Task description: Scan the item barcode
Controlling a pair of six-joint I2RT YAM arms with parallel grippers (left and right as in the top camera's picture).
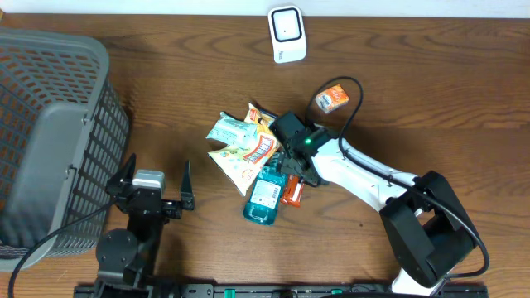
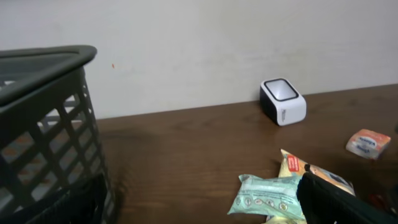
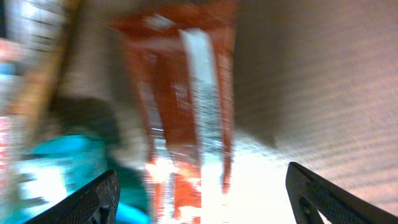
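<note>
Layout from above. Far left: grey plastic mesh basket (image 1: 50, 124), with my left claw (image 1: 156, 184) just near-right of it. Far centre: white box-shaped barcode scanner (image 1: 286, 35). Centre pile: pale green wipes packet (image 1: 230, 128) farthest, overlapping the yellow-orange snack bag (image 1: 247, 157). The teal plastic bottle (image 1: 265, 197) is nearest, with the red-orange foil sachet (image 1: 291, 193) touching its right side. My right claw (image 1: 294, 170) hangs over the pile's right edge. Small orange carton (image 1: 332, 98): far-right of the pile, apart.
</note>
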